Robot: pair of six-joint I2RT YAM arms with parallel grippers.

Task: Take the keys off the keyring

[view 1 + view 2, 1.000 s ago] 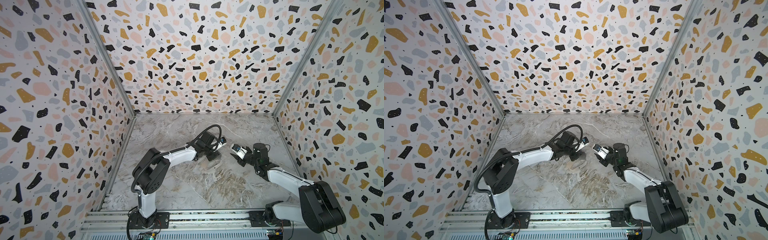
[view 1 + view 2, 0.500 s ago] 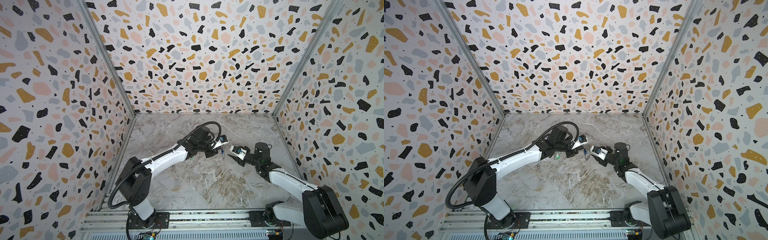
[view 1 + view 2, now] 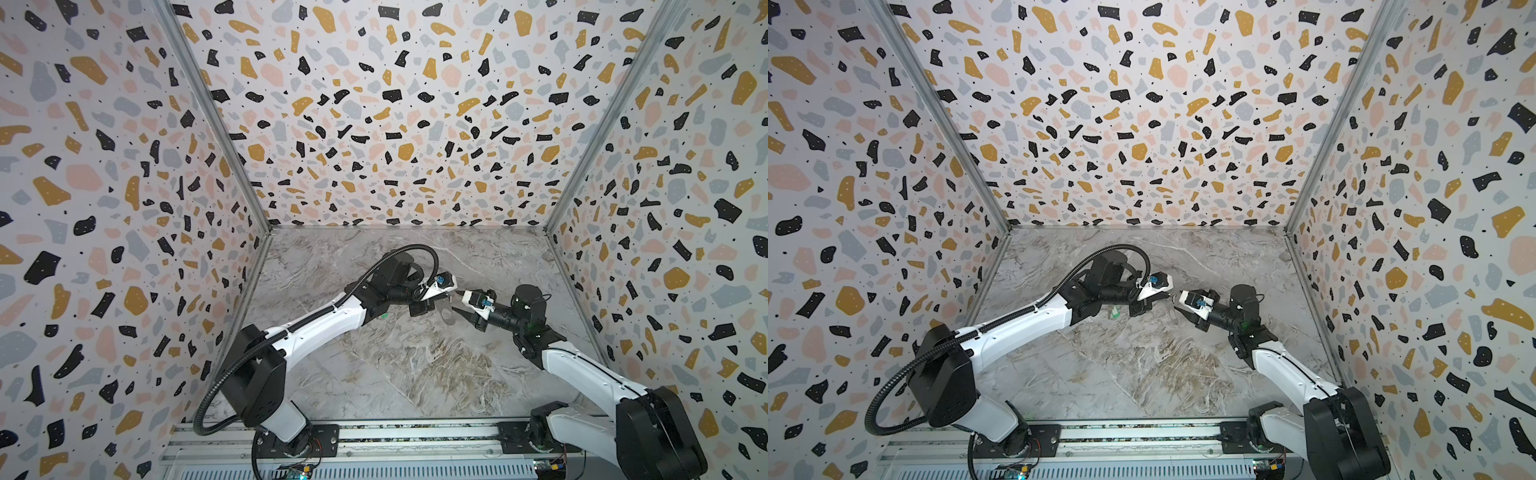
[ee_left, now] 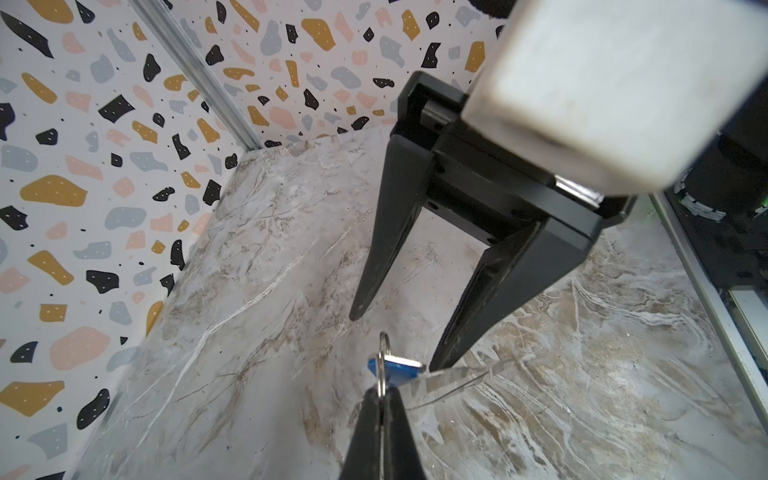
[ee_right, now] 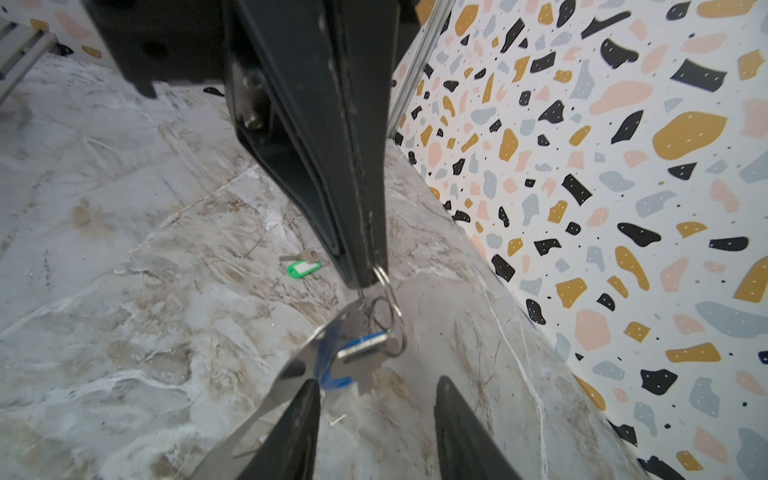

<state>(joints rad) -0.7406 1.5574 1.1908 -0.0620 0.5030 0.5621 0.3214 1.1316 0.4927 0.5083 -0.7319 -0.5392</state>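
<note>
In the right wrist view the blue-tagged key runs out past the frame's edge; the right gripper (image 5: pixel 377 380) has its fingers (image 5: pixel 291 436) cut off there too. In both top views, mid-frame, we see the green-tagged key (image 3: pixel 384 316) only as a speck, its metal blade too small to tell.

We are looking into a lab test booth built for robots. Three walls (image 3: pixel 374 124) in speckled terrazzo print meet at bare metal corner strips (image 3: pixel 217 124) and box in a marble-patterned tabletop (image 3: pixel 395 374). Along the front we see a metal rail (image 3: pixel 415 434) carrying a left arm (image 3: pixel 316 328) and a right arm (image 3: pixel 582 370), with exposed wiring (image 3: pixel 316 451) at their bases.
</note>
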